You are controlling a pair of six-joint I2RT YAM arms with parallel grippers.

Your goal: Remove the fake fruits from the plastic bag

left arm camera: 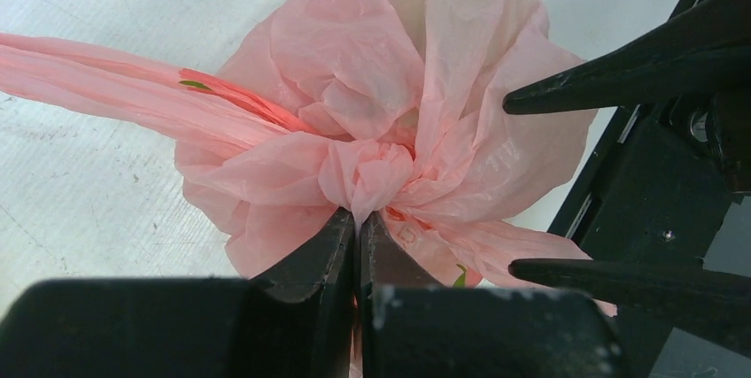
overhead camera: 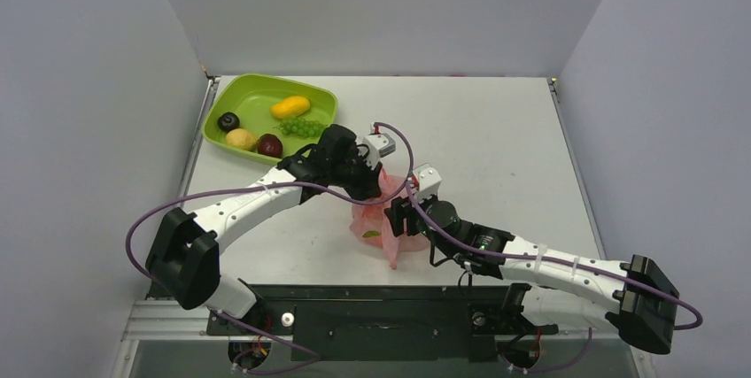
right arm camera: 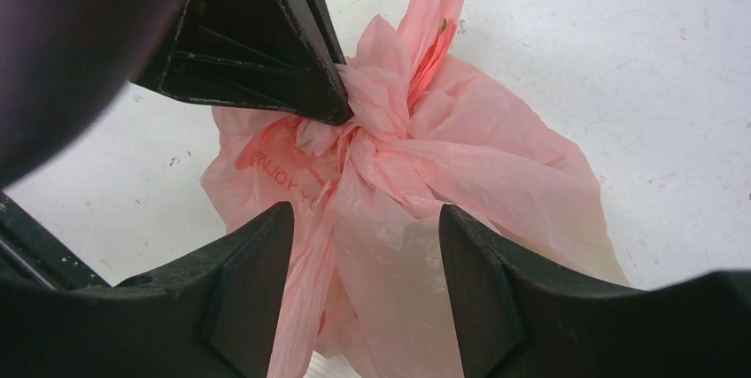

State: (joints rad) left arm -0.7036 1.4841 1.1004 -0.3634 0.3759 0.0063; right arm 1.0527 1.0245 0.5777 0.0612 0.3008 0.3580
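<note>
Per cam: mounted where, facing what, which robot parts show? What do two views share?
Top external: above, behind the bases, looking down; both arms meet at the plastic bag.
Left wrist: on the left arm, looking down past the left gripper, shut on the bag's top.
Right wrist: on the right arm, looking past the open right gripper at the bag.
Shared: each wrist view shows the other gripper.

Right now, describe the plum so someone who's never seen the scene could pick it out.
Look to the lime-green tray at the far-left corner of the table. The plum lies near its left rim, just beyond the yellow lemon. It is the only near-black fruit there, darker than the red apple beside the lemon.
</note>
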